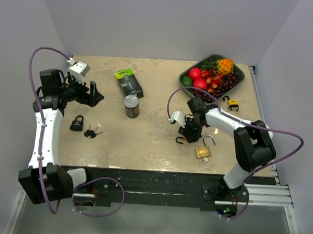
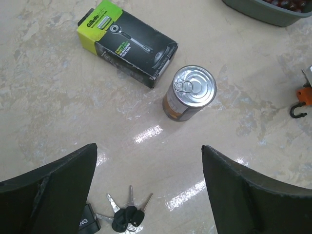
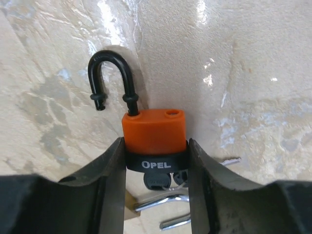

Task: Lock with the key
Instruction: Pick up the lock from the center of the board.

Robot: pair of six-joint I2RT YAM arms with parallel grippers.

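- Right gripper (image 3: 156, 152) pinched orange padlock (image 3: 155, 127); shackle (image 3: 109, 78) open, off its hole.
- Left gripper (image 2: 148, 163) spread, empty.
- Next move likely needed shackle seated, key (image 3: 157, 181) turned.

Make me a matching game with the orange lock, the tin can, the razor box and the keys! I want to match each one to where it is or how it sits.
Things:
1. orange plastic padlock
2. round metal tin can
3. green and black cardboard razor box
4. bunch of black-headed metal keys

Places and states:
A. standing upright on the table
B. lying next to a small black padlock
C. clamped between the right jaws, shackle open
D. lying flat just behind the tin can

Right pairs: 1-C, 2-A, 3-D, 4-B.
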